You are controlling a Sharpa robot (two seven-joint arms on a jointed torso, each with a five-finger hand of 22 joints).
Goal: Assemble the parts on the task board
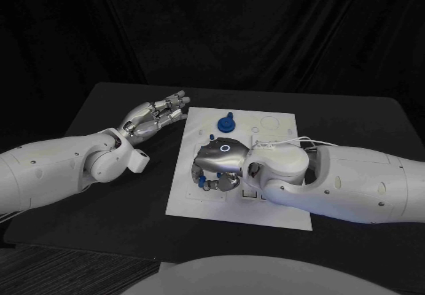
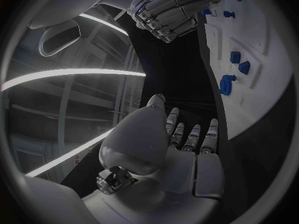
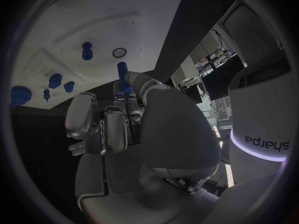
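Observation:
The white task board [image 1: 222, 209] lies in the middle of the black table. My right hand [image 1: 218, 163] hovers over the board's left side with its fingers curled. In the right wrist view this hand [image 3: 124, 129] pinches a slim blue peg [image 3: 122, 77] between thumb and fingers, just above the board [image 3: 81, 20]. A round blue knob [image 1: 226, 123] stands near the board's far edge. Several small blue parts [image 3: 55, 79] sit on the board close to the pinched peg. My left hand [image 1: 156, 115] is held flat and open beside the board's far left corner, holding nothing.
A small ring-shaped hole [image 3: 119, 52] and another upright blue part [image 3: 87, 51] lie on the board ahead of the peg. In the left wrist view the left hand [image 2: 187, 149] is off the board's edge [image 2: 268, 94], over bare black table [image 1: 106, 203].

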